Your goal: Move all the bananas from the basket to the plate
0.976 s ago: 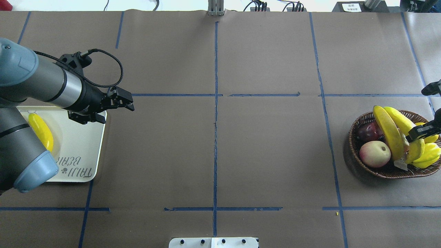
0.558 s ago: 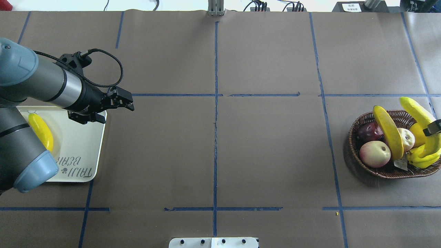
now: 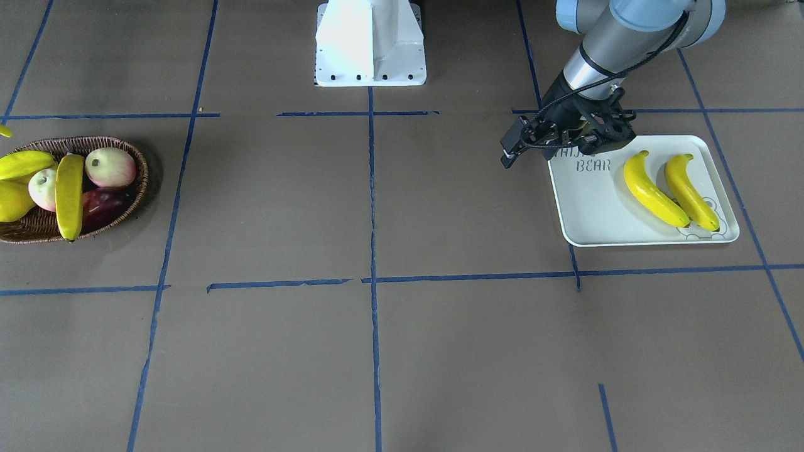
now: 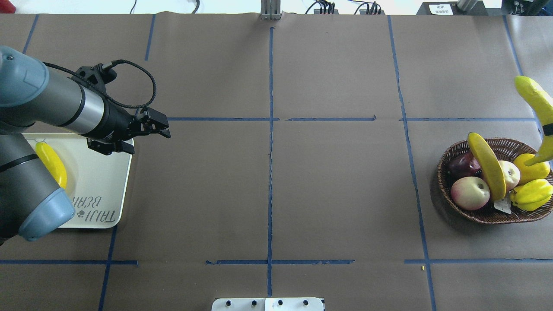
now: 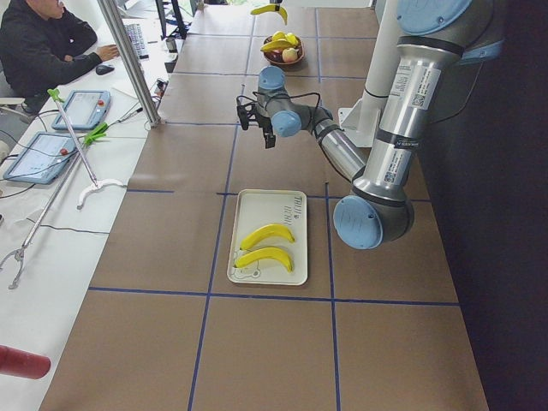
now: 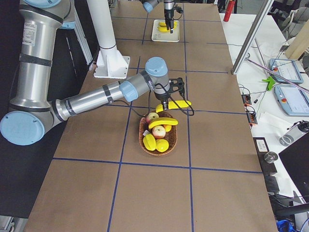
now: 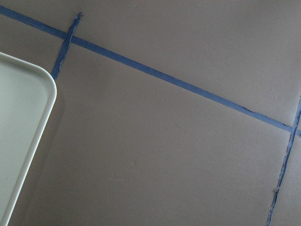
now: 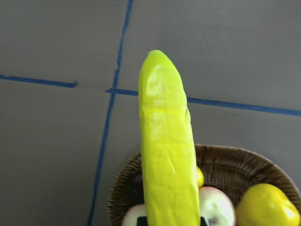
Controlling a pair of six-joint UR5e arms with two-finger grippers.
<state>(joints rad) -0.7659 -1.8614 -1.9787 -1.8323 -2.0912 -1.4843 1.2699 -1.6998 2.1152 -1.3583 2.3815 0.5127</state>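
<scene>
The wicker basket (image 4: 453,207) stands at the table's right end. One banana (image 4: 488,166) leans across the fruit inside it. A second banana (image 4: 535,98) hangs above the basket's far right side, with my right gripper (image 6: 166,103) shut on it; in the right wrist view this banana (image 8: 168,150) fills the centre. The white plate (image 3: 587,207) at the left end carries two bananas (image 3: 653,190) (image 3: 691,184) side by side. My left gripper (image 4: 163,128) hovers open and empty just past the plate's inner far corner.
Apples (image 4: 470,193), a dark red fruit (image 4: 462,164) and stubby yellow fruits (image 4: 532,194) share the basket. The robot's white base (image 3: 370,44) sits at the middle of the near edge. A person (image 5: 43,43) sits beyond the far edge of the table.
My right gripper has lifted a banana out of the basket, up and toward the table's far right edge. The left arm has hardly moved.
</scene>
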